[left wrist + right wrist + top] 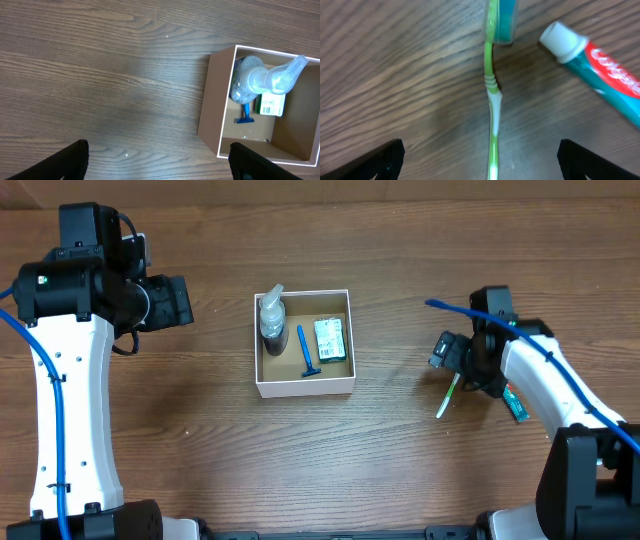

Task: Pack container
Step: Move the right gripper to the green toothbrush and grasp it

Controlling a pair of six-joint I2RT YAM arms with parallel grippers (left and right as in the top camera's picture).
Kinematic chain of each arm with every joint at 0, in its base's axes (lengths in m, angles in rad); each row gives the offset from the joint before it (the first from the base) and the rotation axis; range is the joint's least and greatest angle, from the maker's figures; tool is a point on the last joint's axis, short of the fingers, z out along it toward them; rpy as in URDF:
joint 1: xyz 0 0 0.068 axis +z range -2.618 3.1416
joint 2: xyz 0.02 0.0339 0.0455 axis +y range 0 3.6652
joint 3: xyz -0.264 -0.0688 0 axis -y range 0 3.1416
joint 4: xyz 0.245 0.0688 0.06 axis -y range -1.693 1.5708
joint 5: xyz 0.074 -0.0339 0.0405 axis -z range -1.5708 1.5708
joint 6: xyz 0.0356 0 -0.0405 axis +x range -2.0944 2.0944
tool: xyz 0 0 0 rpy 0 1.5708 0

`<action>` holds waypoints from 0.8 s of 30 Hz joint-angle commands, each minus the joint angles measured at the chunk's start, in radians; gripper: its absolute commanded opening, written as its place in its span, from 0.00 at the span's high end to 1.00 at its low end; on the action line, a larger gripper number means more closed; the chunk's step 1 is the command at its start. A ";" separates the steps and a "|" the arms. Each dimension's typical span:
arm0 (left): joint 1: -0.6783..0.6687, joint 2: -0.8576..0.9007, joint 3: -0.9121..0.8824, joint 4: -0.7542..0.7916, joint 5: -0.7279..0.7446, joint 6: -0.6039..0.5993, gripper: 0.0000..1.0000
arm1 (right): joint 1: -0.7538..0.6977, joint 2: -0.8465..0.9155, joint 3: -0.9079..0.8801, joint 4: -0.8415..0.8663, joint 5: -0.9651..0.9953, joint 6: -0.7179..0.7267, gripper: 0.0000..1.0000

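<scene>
The small white-walled, brown-lined cardboard container (305, 388) sits mid-surface (400, 480), holding a clear spray bottle (272, 318), a blue razor (304, 352) and a green packet (330, 340) with an unreadable label. The right hand (482, 160) is spread wide astride the green-and-white toothbrush (491, 75), apparently lined up to grip it. Beside it lies a red-and-teal toothpaste tube (600, 70) lettered "Colg…". The left hand (165, 160) is wide and empty.

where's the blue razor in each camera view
overhead: the blue razor lies mid-frame inside the container, between the spray bottle and the green packet.
left wrist: at the right, inside the container, partly hidden under the spray bottle, with the head showing.
right wrist: not in it.
landmark: the spray bottle, seen in overhead and left wrist only.
</scene>
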 commanded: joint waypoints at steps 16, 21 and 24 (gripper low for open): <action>-0.007 0.001 -0.004 -0.011 0.011 -0.010 0.12 | -0.003 -0.012 -0.172 0.224 0.084 0.001 0.18; -0.007 0.001 -0.004 -0.011 0.011 -0.010 0.12 | -0.003 -0.011 -0.172 0.203 0.107 -0.004 0.21; -0.007 0.001 -0.004 -0.011 0.011 -0.010 0.12 | -0.003 0.000 -0.172 0.198 0.113 -0.026 0.23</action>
